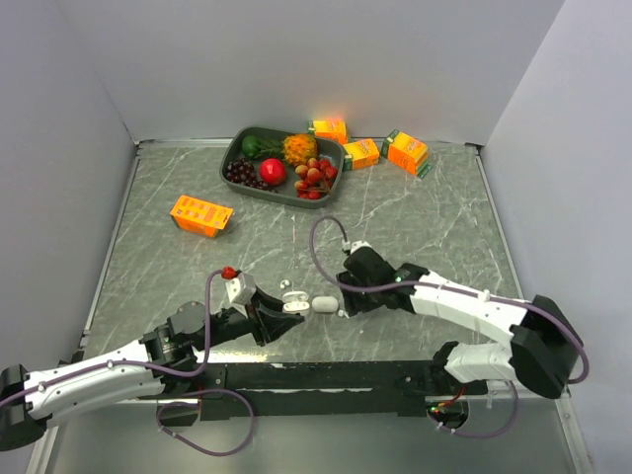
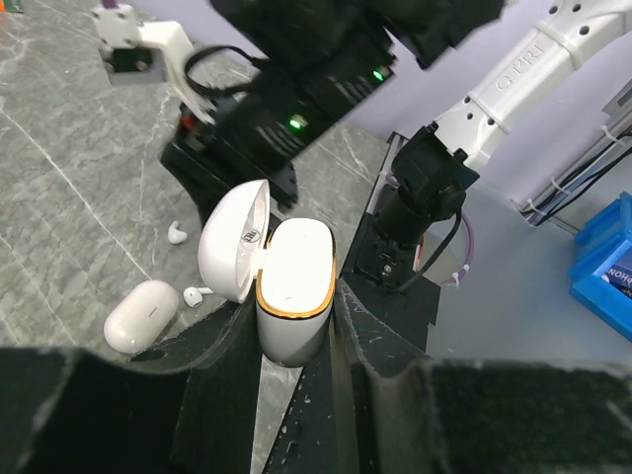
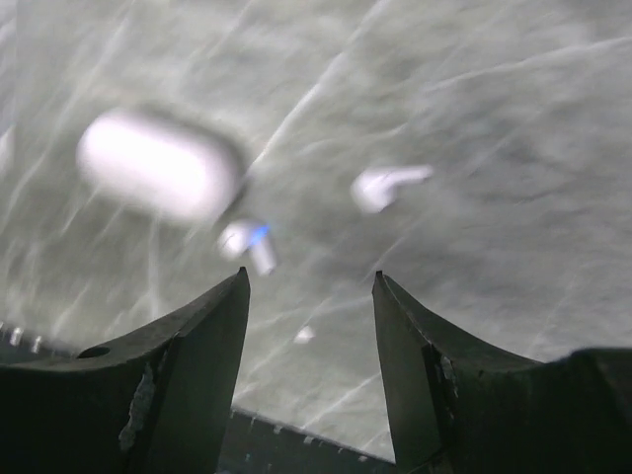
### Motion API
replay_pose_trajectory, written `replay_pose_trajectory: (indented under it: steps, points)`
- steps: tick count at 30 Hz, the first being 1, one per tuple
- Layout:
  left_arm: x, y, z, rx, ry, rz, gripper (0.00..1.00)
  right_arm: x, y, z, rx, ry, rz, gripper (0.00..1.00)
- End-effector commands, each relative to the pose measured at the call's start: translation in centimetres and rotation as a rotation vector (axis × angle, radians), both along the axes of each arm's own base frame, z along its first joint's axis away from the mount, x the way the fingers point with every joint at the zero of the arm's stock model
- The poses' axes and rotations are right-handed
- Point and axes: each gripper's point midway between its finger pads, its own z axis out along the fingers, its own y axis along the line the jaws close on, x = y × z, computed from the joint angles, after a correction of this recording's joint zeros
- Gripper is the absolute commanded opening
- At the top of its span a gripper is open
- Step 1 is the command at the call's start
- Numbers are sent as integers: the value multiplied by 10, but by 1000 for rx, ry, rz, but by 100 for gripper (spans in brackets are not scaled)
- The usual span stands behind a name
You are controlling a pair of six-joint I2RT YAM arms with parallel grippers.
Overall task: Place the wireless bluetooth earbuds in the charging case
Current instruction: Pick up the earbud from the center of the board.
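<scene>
My left gripper is shut on an open white charging case with a gold rim, its lid flipped back; the case also shows in the top view. A second white case lies closed on the table beside it. Two tiny white earbuds lie loose: one and another next to the lid. My right gripper is open and empty, hovering just above the table near two blurred earbuds and the closed case. It sits right of the cases.
A dark tray of fruit stands at the back of the marbled table. Orange cartons lie at the left and back right. The arm bases' black rail runs along the near edge.
</scene>
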Motion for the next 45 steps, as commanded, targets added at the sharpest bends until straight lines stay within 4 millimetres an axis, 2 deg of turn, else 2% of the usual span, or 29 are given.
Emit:
replay_pose_trajectory:
  steps: [1, 5, 8, 12, 23, 34, 45]
  points:
    - [0, 2, 11, -45, 8, 9, 1, -9, 31, 9, 124, -65, 124, 61]
    - [0, 5, 11, -46, 15, 16, 1, -13, 44, 8, 105, -83, 220, 61]
    - [0, 7, 13, -56, 18, 24, 1, -9, 41, -6, 4, -51, 245, 60]
    - [0, 7, 12, -54, 23, 24, 1, -4, 41, -11, -54, -48, 291, 59]
    - [-1, 9, 11, -49, 23, 25, 1, 3, 50, -19, -83, -38, 322, 54]
    - [-1, 9, 12, -52, 21, 28, 1, -3, 51, -24, -80, 0, 332, 55]
    - [-1, 8, 10, -46, 28, 21, 1, -4, 53, -31, -88, 22, 339, 49]
